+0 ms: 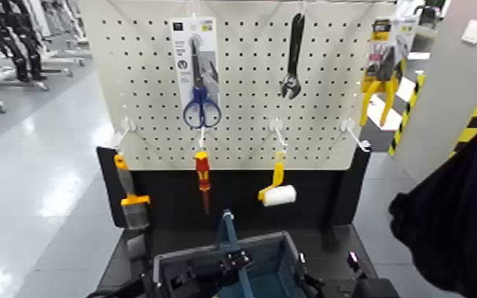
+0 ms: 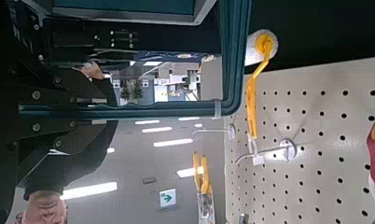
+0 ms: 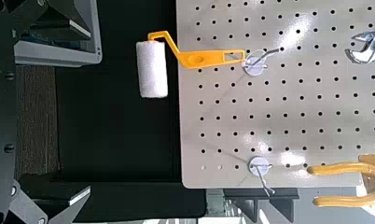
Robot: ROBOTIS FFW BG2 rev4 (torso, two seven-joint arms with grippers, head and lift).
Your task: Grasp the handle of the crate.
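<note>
One handle (image 1: 227, 230) is standing upright over one crate (image 1: 277, 255) at the table's (image 1: 333, 257) near edge. My two end effectors are flanking it low; I cannot tell their finger state. One screwdriver (image 1: 203, 178) is hanging behind.

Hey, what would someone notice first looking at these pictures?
Probably the white pegboard hung with tools: blue scissors, a black wrench and a yellow-handled paint roller. Below it, at the head view's bottom edge, sits the blue-grey crate, its handle standing upright.
</note>
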